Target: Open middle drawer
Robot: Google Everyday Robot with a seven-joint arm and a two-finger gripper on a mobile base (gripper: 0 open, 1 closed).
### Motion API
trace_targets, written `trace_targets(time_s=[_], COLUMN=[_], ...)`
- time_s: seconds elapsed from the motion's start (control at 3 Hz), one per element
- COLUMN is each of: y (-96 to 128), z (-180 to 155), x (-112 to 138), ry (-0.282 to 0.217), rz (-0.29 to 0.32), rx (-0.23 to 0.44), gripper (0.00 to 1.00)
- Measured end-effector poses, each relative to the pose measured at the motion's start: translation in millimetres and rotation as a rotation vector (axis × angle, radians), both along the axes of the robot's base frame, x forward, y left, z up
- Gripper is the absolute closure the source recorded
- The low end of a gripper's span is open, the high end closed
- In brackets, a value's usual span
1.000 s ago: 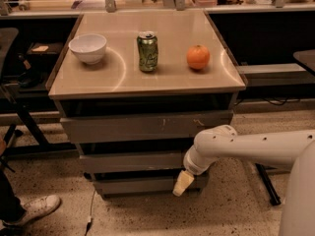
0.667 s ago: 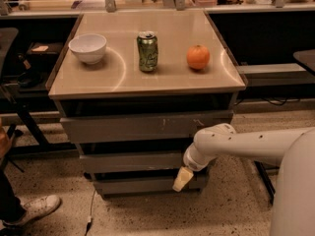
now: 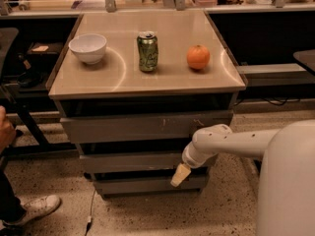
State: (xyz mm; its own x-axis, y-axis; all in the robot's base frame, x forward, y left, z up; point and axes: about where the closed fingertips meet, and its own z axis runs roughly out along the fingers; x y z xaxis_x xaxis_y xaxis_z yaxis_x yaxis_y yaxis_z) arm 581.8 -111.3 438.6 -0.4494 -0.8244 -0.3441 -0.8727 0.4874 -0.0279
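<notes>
The middle drawer [image 3: 133,162] is a wide, shallow grey drawer with a plain front, set between a taller scratched top drawer [image 3: 142,127] and a smaller bottom drawer [image 3: 147,184]. It looks shut. My gripper [image 3: 179,176] hangs from the white arm at the right end of the cabinet, pale tip pointing down and left, just below the middle drawer's front and over the gap above the bottom drawer.
On the cabinet top [image 3: 123,80] stand a white bowl [image 3: 88,48], a green can [image 3: 147,51] and an orange [image 3: 198,57]. A person's shoe [image 3: 32,210] and hand [image 3: 6,131] are at the left. My white body [image 3: 288,186] fills the lower right.
My gripper has shifted slightly left and down along the cabinet front. The drawers have not moved.
</notes>
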Motion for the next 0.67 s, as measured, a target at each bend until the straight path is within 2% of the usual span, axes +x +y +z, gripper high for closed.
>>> trace_targets(time_s=[0.67], y=[8], z=[-11], x=[32], ry=[-0.039], rz=[0.001], rx=[0.013], gripper=[0.0])
